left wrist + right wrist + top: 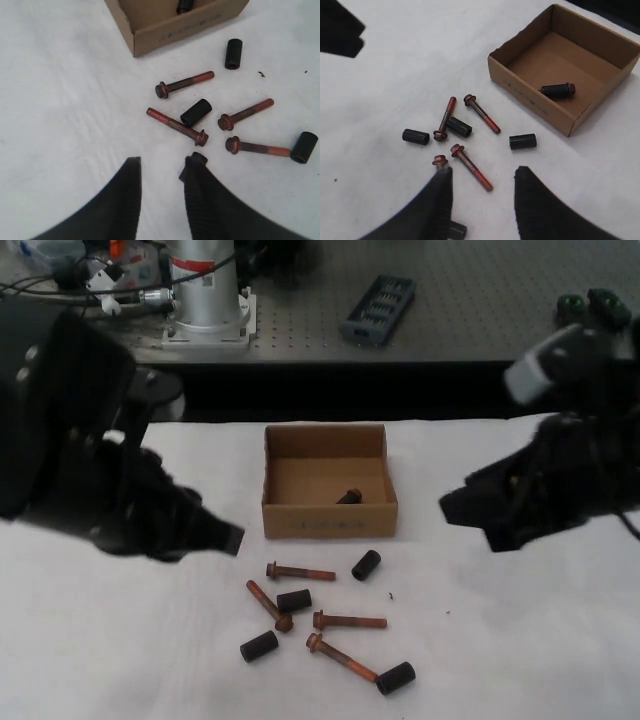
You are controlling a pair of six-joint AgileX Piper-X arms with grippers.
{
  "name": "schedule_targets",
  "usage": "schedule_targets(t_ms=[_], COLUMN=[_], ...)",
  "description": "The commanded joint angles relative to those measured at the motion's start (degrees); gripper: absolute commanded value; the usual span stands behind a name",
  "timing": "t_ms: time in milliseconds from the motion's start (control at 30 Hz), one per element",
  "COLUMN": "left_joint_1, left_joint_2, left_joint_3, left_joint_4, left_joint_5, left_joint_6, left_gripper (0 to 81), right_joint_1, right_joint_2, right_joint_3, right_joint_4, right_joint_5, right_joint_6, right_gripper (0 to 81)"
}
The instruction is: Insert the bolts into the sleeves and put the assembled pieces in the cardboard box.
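Copper-coloured bolts (349, 620), four in number, lie loose on the white cloth (520, 640) just in front of the cardboard box (328, 525). Four black sleeves (294, 601) are scattered among them. One sleeve lies close beside a bolt in the middle of the group. Another touches the threaded tip of the bolt farthest from the box; whether that tip has entered it cannot be told. The remaining two sleeves lie apart from any bolt, one of them near the front wall of the box.

One assembled piece (349, 497) lies on its side inside the box, close to the front wall.

Left gripper (162, 162): fingers spread and holding nothing. It is held over the cloth on the left of the group, with only bare cloth between it and the box.

Right gripper (482, 172): fingers likewise spread and holding nothing. It is held over the cloth on the right of the box. In its wrist view one bolt head sits just beside a fingertip.
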Motion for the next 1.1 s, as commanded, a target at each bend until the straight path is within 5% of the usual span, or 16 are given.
schedule_targets(t_ms=[0, 467, 1067], left_joint_1=[-0.2, -0.2, -0.1], left_joint_2=[-4.3, -11.2, -20.6], left_joint_3=[4.7, 15.6, 22.2], left_joint_4=[-2.7, -2.6, -2.2], left_joint_5=[-0.2, 0.1, 0.1], left_joint_6=[0.7, 2.1, 4.1], left_gripper=[22.1, 22.1, 22.1], right_joint_1=[0.2, 9.9, 12.3], right_joint_2=[3.5, 28.6, 39.0], right_joint_3=[-2.4, -19.5, -28.0], right_joint_4=[1.0, 11.3, 20.8], right_joint_5=[-0.1, 9.5, 13.0], right_joint_6=[-3.0, -12.7, -19.0], right_gripper=[27.3, 24.3, 24.4])
